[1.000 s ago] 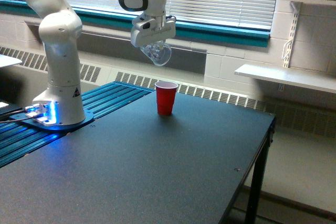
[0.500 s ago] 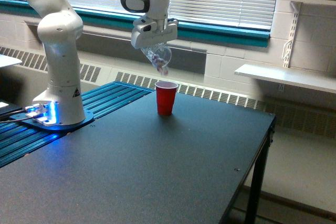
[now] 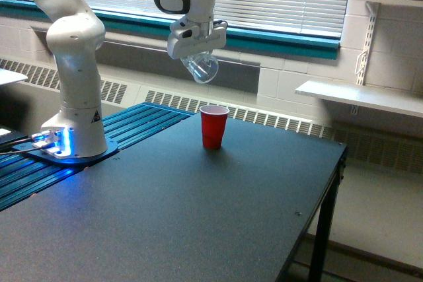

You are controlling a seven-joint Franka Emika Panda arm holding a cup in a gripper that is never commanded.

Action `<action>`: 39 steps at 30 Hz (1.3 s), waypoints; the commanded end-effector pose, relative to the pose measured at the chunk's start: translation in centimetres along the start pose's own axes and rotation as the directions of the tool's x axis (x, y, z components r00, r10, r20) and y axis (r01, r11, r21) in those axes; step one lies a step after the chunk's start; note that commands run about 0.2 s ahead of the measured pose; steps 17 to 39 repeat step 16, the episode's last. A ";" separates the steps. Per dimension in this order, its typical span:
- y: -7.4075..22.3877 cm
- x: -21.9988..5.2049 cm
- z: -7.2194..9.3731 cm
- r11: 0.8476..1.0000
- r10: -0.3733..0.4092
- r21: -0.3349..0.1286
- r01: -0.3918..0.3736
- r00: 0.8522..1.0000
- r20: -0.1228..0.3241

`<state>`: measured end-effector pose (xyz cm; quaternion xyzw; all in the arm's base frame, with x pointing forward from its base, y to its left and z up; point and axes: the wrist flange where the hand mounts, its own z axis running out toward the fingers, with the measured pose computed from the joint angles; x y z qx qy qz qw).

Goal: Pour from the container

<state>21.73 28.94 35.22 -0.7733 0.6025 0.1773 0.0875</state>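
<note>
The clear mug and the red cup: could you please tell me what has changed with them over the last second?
The gripper, shut on the tilted mug, shifted slightly toward the exterior view's right. Something reddish seen at the mug's mouth half a second ago no longer shows there. The red cup now stands slightly farther toward the view's right and a touch lower in the picture. The arm's base and the table are unchanged.

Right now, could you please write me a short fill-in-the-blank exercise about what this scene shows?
1. The gripper holds a clear mug tipped on its side, up in the ____.
2. The cup standing on the table is ____ in colour.
3. That cup stands ____, its mouth open upward.
4. The window behind the arm is covered by ____.

Missing words: air; red; upright; blinds
</note>
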 end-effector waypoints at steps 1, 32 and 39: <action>-0.1 -0.4 0.1 1.000 -0.020 0.021 0.020 1.000 0.018; -0.5 0.0 -0.7 0.999 -0.021 0.038 0.022 1.000 -0.019; -0.5 0.0 -0.7 0.999 -0.021 0.038 0.022 1.000 -0.019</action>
